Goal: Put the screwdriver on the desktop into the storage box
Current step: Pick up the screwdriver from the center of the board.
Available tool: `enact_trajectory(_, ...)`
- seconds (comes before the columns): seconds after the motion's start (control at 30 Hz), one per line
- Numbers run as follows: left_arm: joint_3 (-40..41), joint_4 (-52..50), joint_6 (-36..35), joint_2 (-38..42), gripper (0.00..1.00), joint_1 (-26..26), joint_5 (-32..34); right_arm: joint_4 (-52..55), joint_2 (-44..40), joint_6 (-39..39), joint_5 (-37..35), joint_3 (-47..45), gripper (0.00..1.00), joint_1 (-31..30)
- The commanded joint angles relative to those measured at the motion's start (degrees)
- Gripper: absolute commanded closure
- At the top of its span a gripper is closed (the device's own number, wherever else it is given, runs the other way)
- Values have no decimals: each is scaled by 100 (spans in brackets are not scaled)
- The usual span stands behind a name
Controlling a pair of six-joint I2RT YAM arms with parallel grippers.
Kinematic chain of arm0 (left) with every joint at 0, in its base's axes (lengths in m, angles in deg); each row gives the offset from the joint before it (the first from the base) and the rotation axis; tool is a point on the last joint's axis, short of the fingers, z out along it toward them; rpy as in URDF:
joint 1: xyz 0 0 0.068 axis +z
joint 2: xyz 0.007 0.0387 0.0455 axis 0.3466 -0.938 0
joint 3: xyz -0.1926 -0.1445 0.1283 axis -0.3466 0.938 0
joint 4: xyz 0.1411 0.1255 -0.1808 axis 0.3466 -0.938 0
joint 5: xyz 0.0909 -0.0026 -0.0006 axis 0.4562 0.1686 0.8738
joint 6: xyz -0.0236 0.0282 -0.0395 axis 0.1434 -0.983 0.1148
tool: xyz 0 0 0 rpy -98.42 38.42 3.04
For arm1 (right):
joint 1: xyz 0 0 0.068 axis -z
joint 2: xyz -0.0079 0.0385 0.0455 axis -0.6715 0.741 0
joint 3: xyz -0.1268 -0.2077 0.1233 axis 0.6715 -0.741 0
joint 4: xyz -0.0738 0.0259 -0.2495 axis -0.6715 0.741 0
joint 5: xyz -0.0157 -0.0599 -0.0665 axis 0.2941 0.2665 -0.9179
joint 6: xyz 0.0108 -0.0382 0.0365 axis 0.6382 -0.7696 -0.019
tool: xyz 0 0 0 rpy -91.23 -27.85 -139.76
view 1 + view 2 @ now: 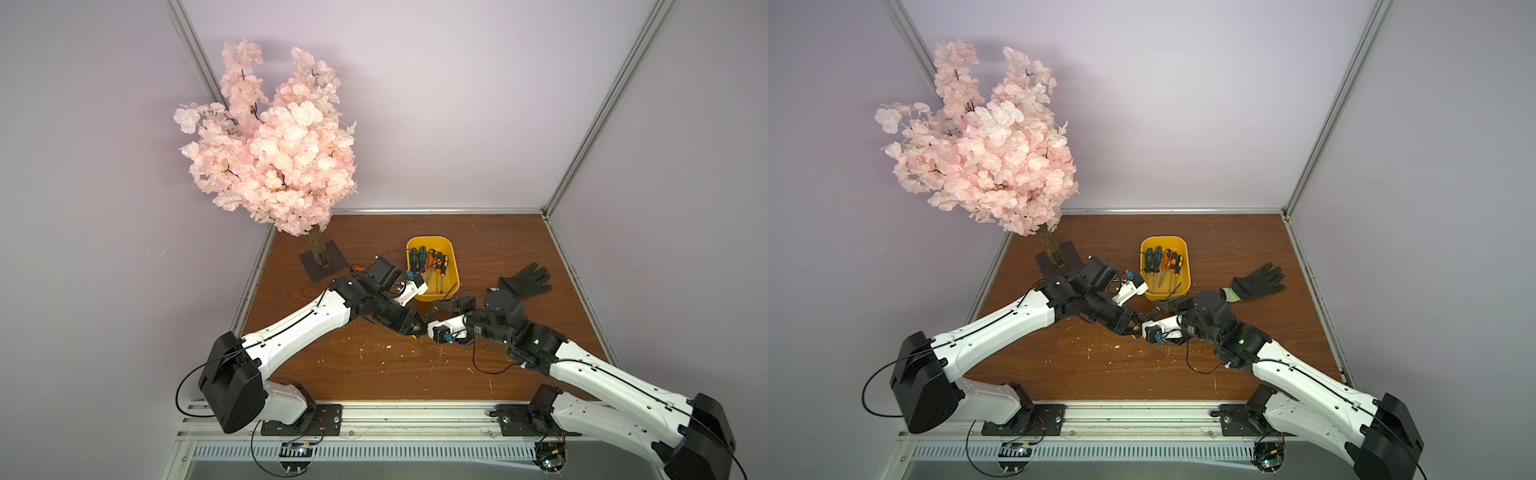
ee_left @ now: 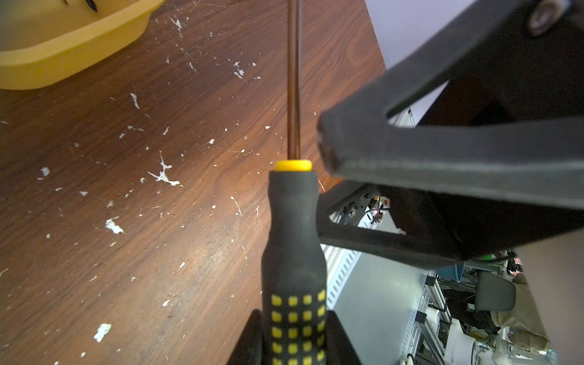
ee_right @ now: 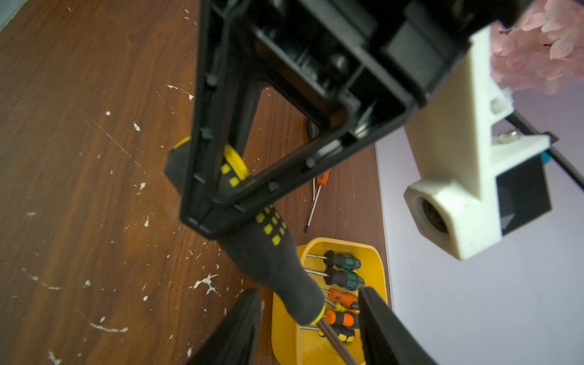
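Both arms extend from the near edge, low over the brown wood-grain table [image 1: 374, 374], wrists converging at its centre. The left fingers [image 2: 248, 341] are clamped narrow on the handle of the black rubber-grip screwdriver with yellow squares [image 2: 294, 227]; its shaft points toward the far side. The right fingers [image 3: 379, 325] stand partly open, straddling the handle neck, not touching it. Just beyond: shallow yellow plastic storage box [image 1: 455, 266], holding several small screwdrivers [image 3: 343, 278].

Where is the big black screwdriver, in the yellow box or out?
Out. The left gripper holds the screwdriver by its handle over the desktop, beside the box.
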Motion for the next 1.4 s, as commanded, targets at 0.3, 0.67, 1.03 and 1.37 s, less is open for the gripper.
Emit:
enact_trajectory(0.3,-268,-92,-210,0,93,-80,-345,320,307,-170,116,469,46,-190)
enact_trajectory(0.67,-221,-240,-311,5,94,-79,-171,410,440,-153,109,592,68,-281)
enact_trajectory(1.03,-403,-321,-304,97,74,-70,219,417,507,51,-161,605,98,-400)
enact_trajectory(1.37,-398,-300,209,1077,28,679,2063,-176,386,1053,-842,310,100,-337)
